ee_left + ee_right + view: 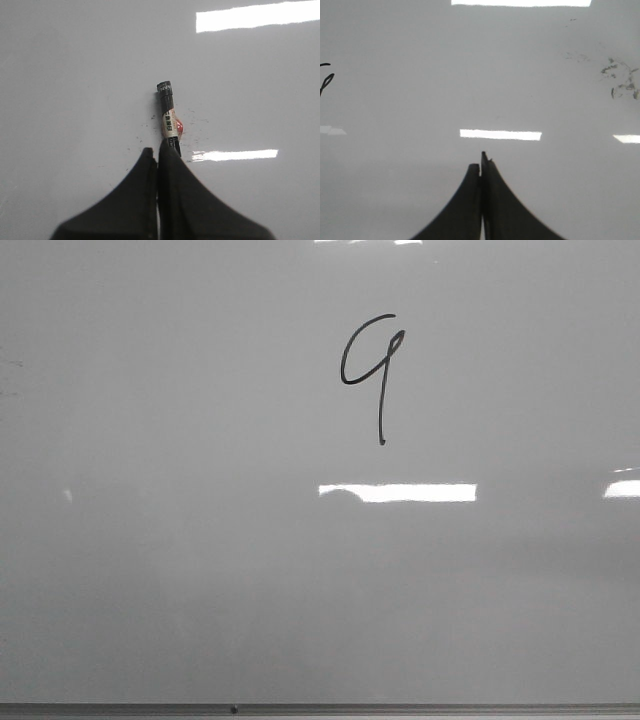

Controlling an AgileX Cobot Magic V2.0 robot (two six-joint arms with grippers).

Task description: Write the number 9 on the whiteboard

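A black hand-drawn number 9 (pixel 374 372) stands on the whiteboard (pixel 200 540), above the middle and a little to the right in the front view. A piece of the stroke shows at the edge of the right wrist view (pixel 326 81). My left gripper (pixel 157 151) is shut on a marker (pixel 170 117) with a black cap end and a white and red label; the marker sticks out beyond the fingertips over the board. My right gripper (pixel 482 162) is shut and empty above bare board. Neither arm shows in the front view.
A thin grey frame strip (pixel 400 708) runs along the board's lower edge. Bright rectangular light reflections (pixel 398 492) lie on the glossy surface. Faint smudged ink marks (pixel 620 80) sit off to one side in the right wrist view, and small specks (pixel 197 117) surround the marker.
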